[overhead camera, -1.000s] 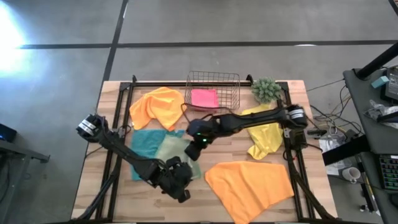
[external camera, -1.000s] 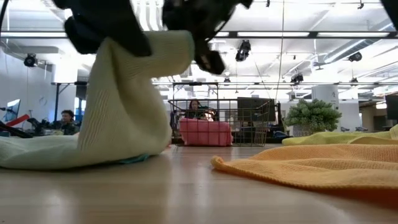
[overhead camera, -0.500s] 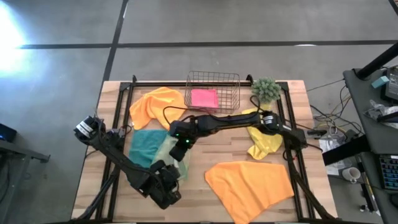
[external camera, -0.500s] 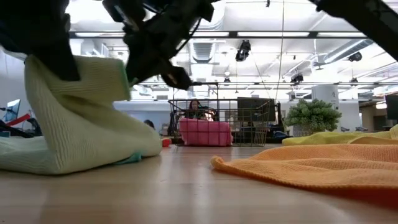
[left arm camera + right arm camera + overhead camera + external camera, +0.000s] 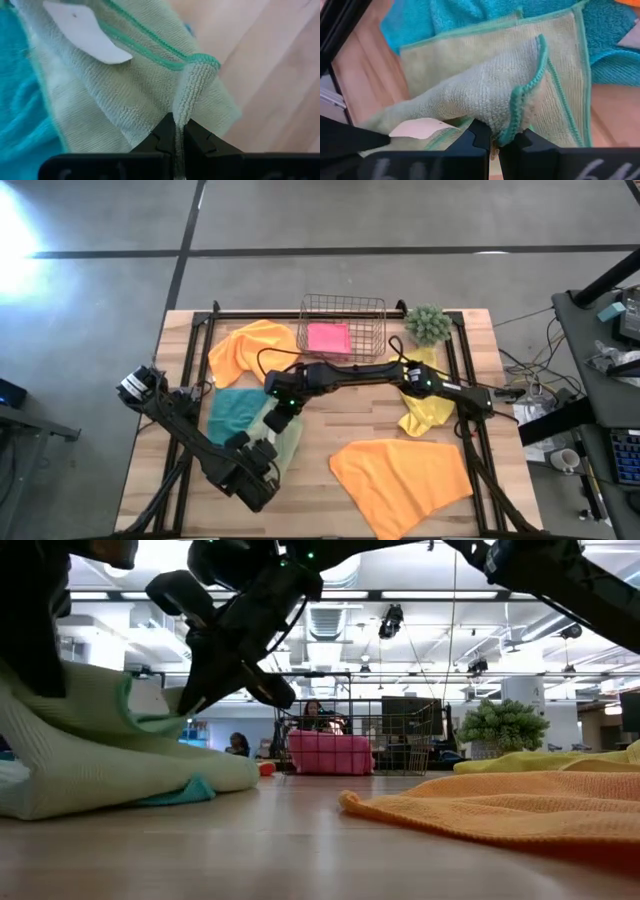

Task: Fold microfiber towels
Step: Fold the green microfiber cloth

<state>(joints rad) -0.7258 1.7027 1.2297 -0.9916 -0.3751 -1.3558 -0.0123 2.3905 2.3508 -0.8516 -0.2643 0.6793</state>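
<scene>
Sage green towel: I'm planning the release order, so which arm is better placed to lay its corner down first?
Probably right. The left gripper pinches the sage green towel at the near edge, while the right gripper holds its fold over the teal towel.

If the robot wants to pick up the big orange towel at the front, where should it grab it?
Best bet: a corner of the big orange towel, coming straight down from above. It lies spread almost flat on the table, so its middle gives two fingers little to pinch. The corner pointing toward the sage green towel looks free, and its edge is slightly raised.
</scene>
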